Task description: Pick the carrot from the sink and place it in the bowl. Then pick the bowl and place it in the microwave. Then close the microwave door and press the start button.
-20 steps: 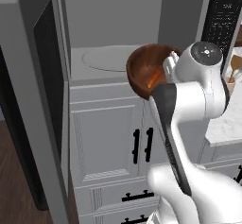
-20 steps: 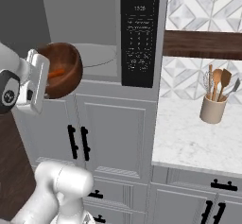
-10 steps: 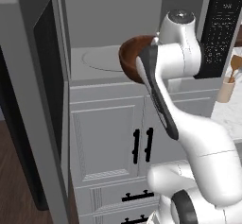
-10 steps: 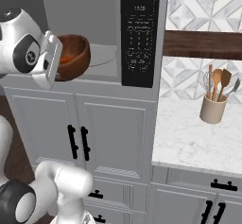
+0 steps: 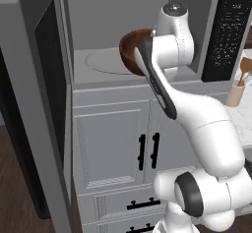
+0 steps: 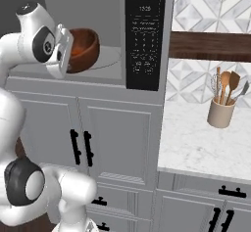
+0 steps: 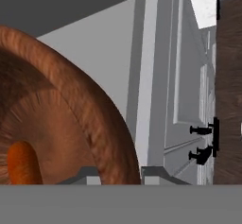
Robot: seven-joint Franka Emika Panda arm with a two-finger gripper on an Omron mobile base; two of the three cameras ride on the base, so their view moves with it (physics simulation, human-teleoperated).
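Here, left base view: the bowl [image 5: 131, 50] sits upper centre of the frame, reddish-brown, tilted somewhat, its opening facing up over the round turntable [image 5: 103, 62]. It is inside the open mouth of the microwave [image 5: 93, 11], whose grey cavity spans the top. The microwave door [image 5: 34, 104] stands swung out along the left edge, dark window toward the cavity. The white arm rises from lower right and hides the bowl's right half. Black control panel [image 5: 230, 30] at upper right.

Right base view: the bowl [image 6: 84, 49] is at upper left, glossy orange-brown inside showing, held against the hand's flat white face, above the cavity floor. The gripper itself is visible at the bowl's rim. The control panel [image 6: 145, 35] stands just right of it. Far right, a tan utensil holder [image 6: 220, 111] on the marble counter [image 6: 196, 143].

Hand view: the bowl's thick wood-grain rim [image 7: 90, 119] arcs across the left half. The carrot [image 7: 21, 164], a small orange stub, lies inside at lower left. The rim passes between the two grey fingers [image 7: 156, 175] at the bottom, which are clamped on it. Cabinet doors with black handles [image 7: 205, 142] run at right.
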